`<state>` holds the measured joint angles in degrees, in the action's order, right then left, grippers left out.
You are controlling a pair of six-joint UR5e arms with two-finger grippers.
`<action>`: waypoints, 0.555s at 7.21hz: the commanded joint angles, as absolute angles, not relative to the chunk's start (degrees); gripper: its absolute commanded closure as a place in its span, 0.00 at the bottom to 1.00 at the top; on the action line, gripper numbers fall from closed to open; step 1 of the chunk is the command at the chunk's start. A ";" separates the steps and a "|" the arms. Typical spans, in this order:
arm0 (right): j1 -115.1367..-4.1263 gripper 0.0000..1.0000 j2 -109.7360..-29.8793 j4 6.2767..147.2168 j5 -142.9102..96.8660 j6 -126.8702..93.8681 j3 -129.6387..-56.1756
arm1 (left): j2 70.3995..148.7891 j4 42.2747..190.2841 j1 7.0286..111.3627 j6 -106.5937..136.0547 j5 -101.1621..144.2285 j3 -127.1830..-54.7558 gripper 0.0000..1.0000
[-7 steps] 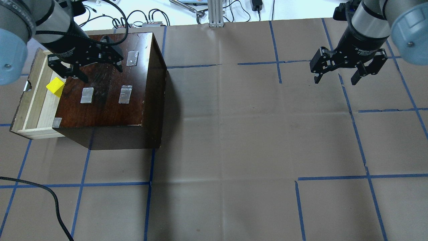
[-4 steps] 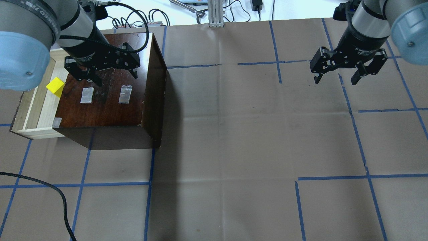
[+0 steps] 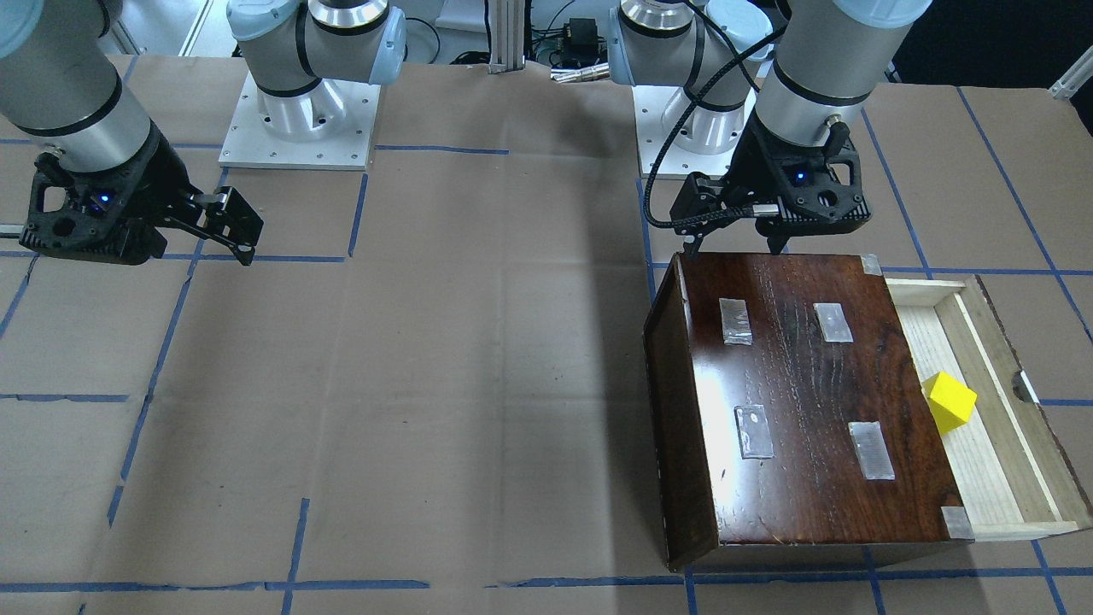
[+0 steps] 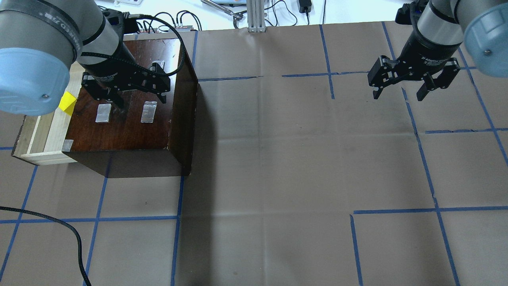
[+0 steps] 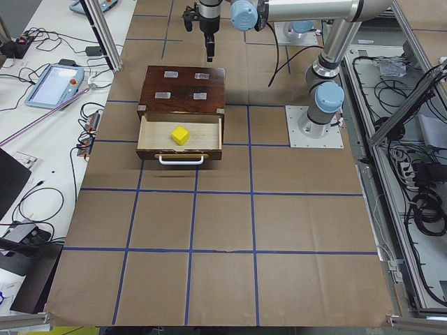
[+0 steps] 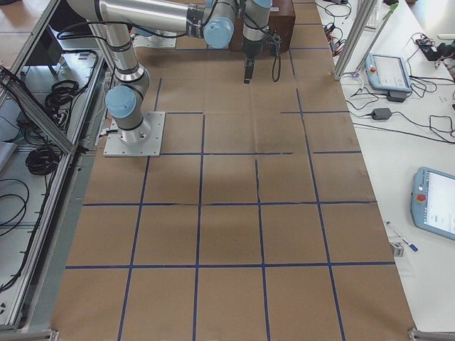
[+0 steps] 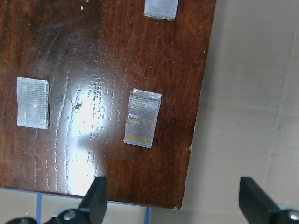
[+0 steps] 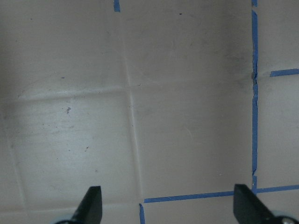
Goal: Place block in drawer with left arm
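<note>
The yellow block [image 3: 949, 401] lies in the open pale-wood drawer [image 3: 982, 465], pulled out of the dark-brown cabinet [image 3: 803, 410]. In the overhead view the block [image 4: 67, 103] is partly hidden by my left arm. My left gripper [image 4: 141, 101] is open and empty. It hovers over the cabinet top [image 4: 127, 123], well apart from the block. In the left wrist view its gripper [image 7: 174, 200] spans the cabinet's corner [image 7: 93, 70]. My right gripper [image 4: 398, 95] is open and empty, above bare paper [image 8: 170, 210] on the far right.
Several grey tape patches [image 3: 755, 431] sit on the cabinet top. Blue tape lines [image 4: 424, 167] grid the brown paper table cover. A black cable [image 4: 59, 228] lies at the near left. Cables and gear lie beyond the table's far edge [image 4: 174, 24].
My open left gripper has moved right from beside the block, across the cabinet top. The block stays in the drawer. The right arm has not moved.
</note>
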<state>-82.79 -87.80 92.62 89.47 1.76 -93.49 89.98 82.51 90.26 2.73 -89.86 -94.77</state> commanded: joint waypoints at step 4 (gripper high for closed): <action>-82.79 0.00 -87.80 92.55 89.47 1.76 -93.52 | 89.38 87.27 90.97 -8.34 -89.91 -93.61 0.01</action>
